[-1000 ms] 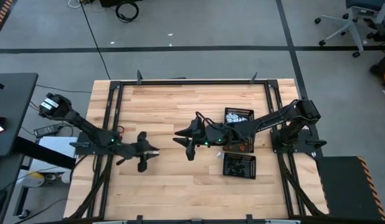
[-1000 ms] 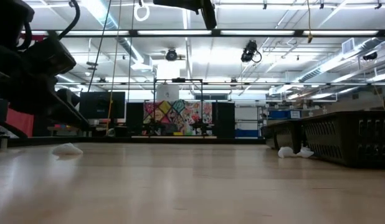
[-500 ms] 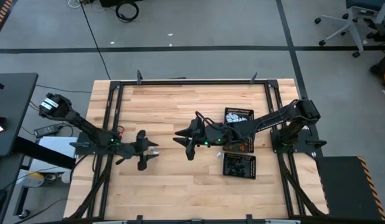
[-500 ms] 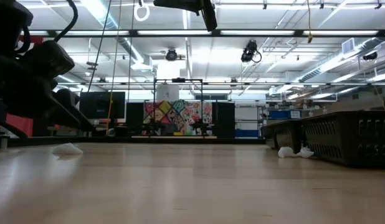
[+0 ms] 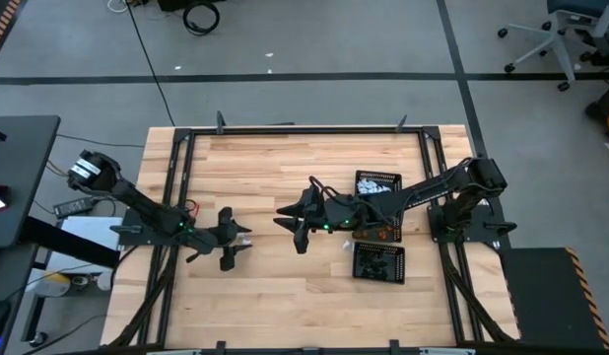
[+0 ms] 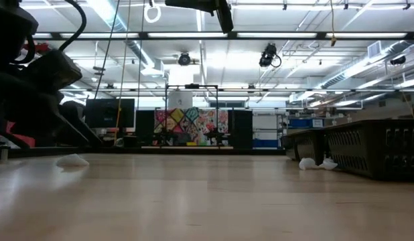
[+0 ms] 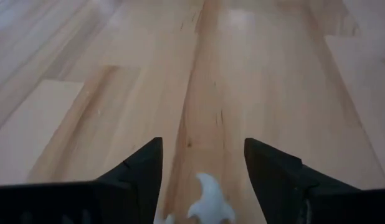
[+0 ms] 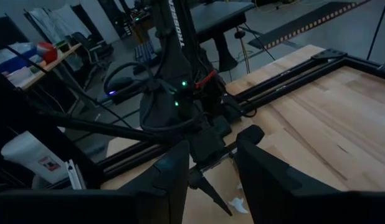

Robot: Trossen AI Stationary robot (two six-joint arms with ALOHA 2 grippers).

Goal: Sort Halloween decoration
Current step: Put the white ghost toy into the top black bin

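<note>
High view, left arm: the left gripper [image 5: 229, 240] is sitting low over the left part of the table [image 5: 285, 296], just where it was a second ago, with a white trinket [image 5: 242, 240] lying at its tips.
High view, right arm: the right gripper [image 5: 297, 222] is waiting mid-table, unmoved; whether its fingers are parted I cannot tell from above.
High view, trays: three mesh trays [image 5: 377, 223] are standing at the right, well apart from the left gripper.
Low view: the same white trinket [image 6: 72, 160] is resting on the wood at the left; another white piece [image 6: 317, 163] is lying just beside the trays [image 6: 368, 147].
Left wrist view: the jaws are standing open, the white trinket [image 7: 208, 202] lying loose on the wood between the fingers [image 7: 142, 171], not pinched.
Right wrist view: its own fingers [image 8: 174, 171] are standing apart on nothing.
Change and meaning: the left jaws have widened since a second ago, so the white piece is probably either just released or being lined up; it is not yet sorted.
</note>
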